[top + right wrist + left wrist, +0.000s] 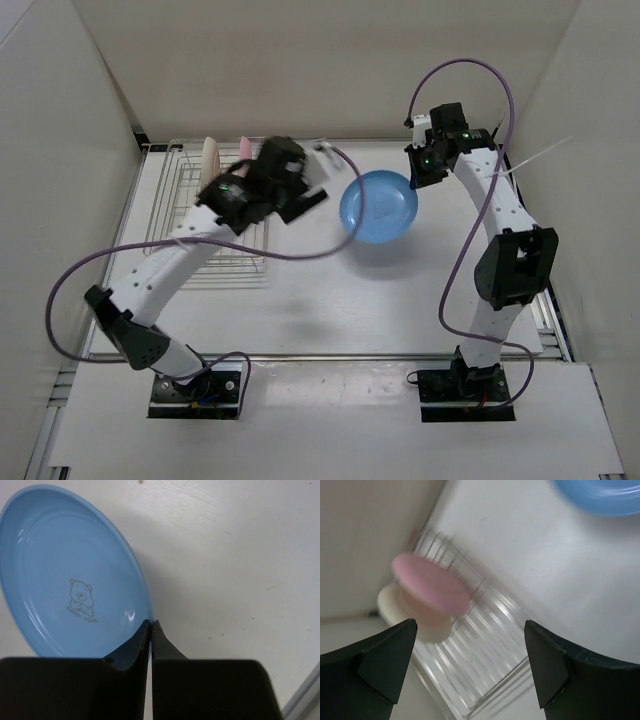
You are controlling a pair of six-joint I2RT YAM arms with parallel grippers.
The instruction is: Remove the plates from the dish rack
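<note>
The light blue plate (pixel 378 207) is over the table right of the dish rack (pixel 215 262). My right gripper (pixel 416 178) is shut on its right rim; in the right wrist view the jaws (pixel 151 623) pinch the plate's edge (pixel 65 570). The pink plate (pixel 245 148) and cream plate (pixel 210 155) stand on edge at the rack's far end. My left gripper (pixel 305 200) is open and empty, above the rack's right side. In the left wrist view it (pixel 470 630) looks down on the rack (pixel 490 640), the pink plate (pixel 432 582) and the cream plate (pixel 387 602).
White walls close in the table on the left, back and right. A purple cable loops from each arm. A white strip (pixel 535 158) sticks out by the right wall. The blue plate's edge shows at the top of the left wrist view (pixel 600 495).
</note>
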